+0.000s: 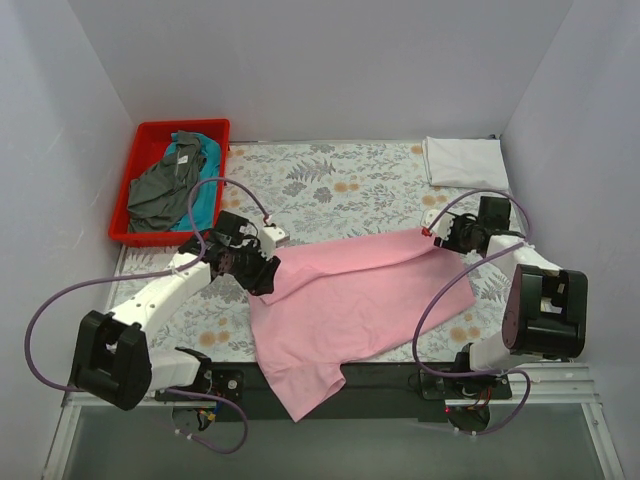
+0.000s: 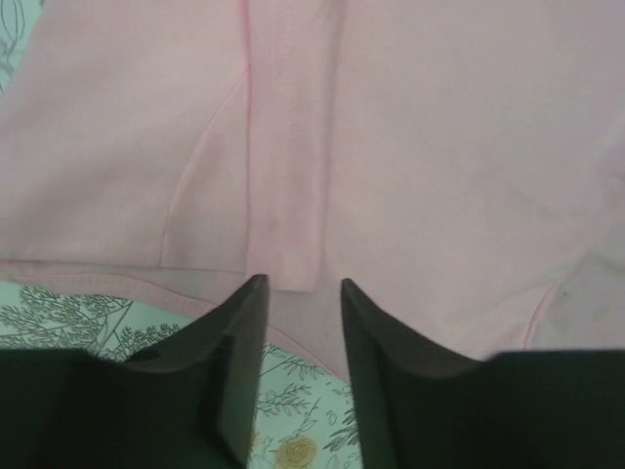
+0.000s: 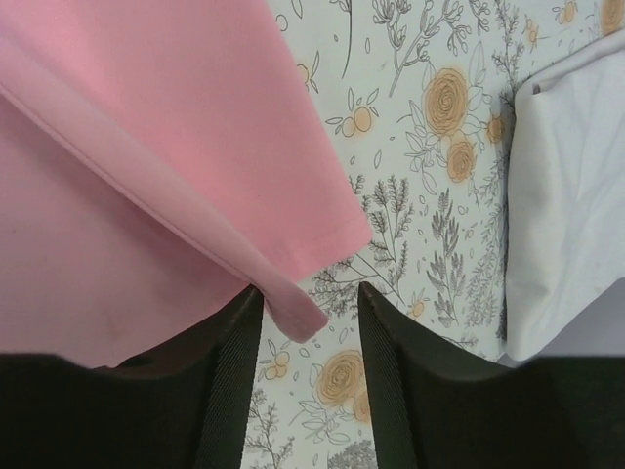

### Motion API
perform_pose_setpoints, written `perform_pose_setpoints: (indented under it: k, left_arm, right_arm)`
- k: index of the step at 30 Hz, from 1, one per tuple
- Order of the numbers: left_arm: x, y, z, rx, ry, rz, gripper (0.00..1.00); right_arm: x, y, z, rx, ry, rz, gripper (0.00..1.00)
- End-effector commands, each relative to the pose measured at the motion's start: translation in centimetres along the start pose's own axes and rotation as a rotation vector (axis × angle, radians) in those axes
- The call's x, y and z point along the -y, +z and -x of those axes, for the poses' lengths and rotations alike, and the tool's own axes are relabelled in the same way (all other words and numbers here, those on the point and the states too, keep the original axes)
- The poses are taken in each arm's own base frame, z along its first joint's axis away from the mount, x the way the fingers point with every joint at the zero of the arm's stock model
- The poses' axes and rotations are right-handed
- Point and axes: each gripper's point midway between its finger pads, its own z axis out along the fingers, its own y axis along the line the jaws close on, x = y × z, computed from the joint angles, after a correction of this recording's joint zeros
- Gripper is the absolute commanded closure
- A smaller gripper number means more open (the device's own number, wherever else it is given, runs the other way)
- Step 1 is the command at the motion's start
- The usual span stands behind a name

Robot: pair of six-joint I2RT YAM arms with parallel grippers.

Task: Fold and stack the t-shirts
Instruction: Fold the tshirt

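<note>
The light pink t-shirt (image 1: pixel 350 300) lies spread across the middle of the table, its lower part hanging over the front edge. My left gripper (image 1: pixel 262 272) is at its left upper corner. In the left wrist view the gripper (image 2: pixel 298 283) is open, with the pink cloth (image 2: pixel 410 147) edge lying below the fingertips. My right gripper (image 1: pixel 432 232) is at the shirt's right upper corner. In the right wrist view it (image 3: pixel 310 290) is open, with a folded pink hem corner (image 3: pixel 293 308) between the fingers, not pinched. A folded white t-shirt (image 1: pixel 465 160) lies at the back right.
A red plastic bin (image 1: pixel 145 135) at the back left holds the dark grey t-shirt (image 1: pixel 160 185) and the teal t-shirt (image 1: pixel 203 205). The floral tablecloth (image 1: pixel 340 190) covers the table. The white shirt (image 3: pixel 566 205) also shows at the right of the right wrist view. Walls enclose the table on three sides.
</note>
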Motion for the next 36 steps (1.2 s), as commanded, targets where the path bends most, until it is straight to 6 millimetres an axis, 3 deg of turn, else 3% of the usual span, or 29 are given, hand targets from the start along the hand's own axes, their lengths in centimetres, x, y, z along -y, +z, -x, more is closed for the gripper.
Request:
perform_pose_setpoints:
  k: [1, 2, 3, 5, 7, 11, 14, 20, 25, 32, 34, 36]
  left_arm:
    - [2.5, -3.2, 2.7, 0.087, 0.108, -0.087, 0.58]
    - [2.7, -3.8, 3.6, 0.107, 0.118, -0.088, 0.55]
    - [2.5, -3.9, 3.7, 0.104, 0.113, -0.078, 0.55]
    - [1.3, -3.6, 4.2, 0.101, 0.080, -0.021, 0.55]
    - [0.4, -3.0, 4.1, 0.090, 0.028, 0.017, 0.57]
    - [-1.2, -1.7, 4.3, 0.074, -0.045, 0.064, 0.60]
    - [-2.2, -0.7, 4.1, 0.056, -0.094, 0.091, 0.60]
    - [-4.6, 1.0, 3.0, -0.011, -0.171, 0.167, 0.60]
    - [-6.8, 3.3, 0.8, -0.133, -0.221, 0.223, 0.63]
    - [-12.1, 6.2, 0.5, -0.200, -0.272, 0.266, 0.65]
    - [-14.0, 6.5, 2.3, -0.168, -0.281, 0.274, 0.66]
    - [-15.6, 7.4, 2.2, -0.183, -0.314, 0.270, 0.67]
  right_arm:
    - [3.5, -2.4, 0.9, -0.017, -0.052, -0.070, 0.49]
    - [3.7, -2.6, 1.1, -0.015, -0.035, -0.060, 0.47]
    - [5.4, -3.1, 1.7, -0.008, -0.030, -0.080, 0.47]
    - [4.5, -2.7, 2.2, 0.016, 0.059, -0.001, 0.49]
    - [5.5, -2.3, 3.1, 0.044, 0.131, 0.027, 0.54]
    - [3.4, -1.2, 3.7, 0.027, 0.208, 0.158, 0.57]
    - [2.8, -0.8, 3.1, 0.003, 0.238, 0.178, 0.57]
    - [-0.6, 0.1, 1.8, -0.059, 0.303, 0.291, 0.59]
    - [-2.0, 1.9, 0.3, -0.126, 0.370, 0.335, 0.62]
    - [-1.4, 4.5, -1.3, -0.190, 0.481, 0.324, 0.64]
    - [-0.6, 5.4, -1.9, -0.205, 0.497, 0.297, 0.64]
    - [0.4, 5.9, -2.4, -0.231, 0.523, 0.256, 0.64]
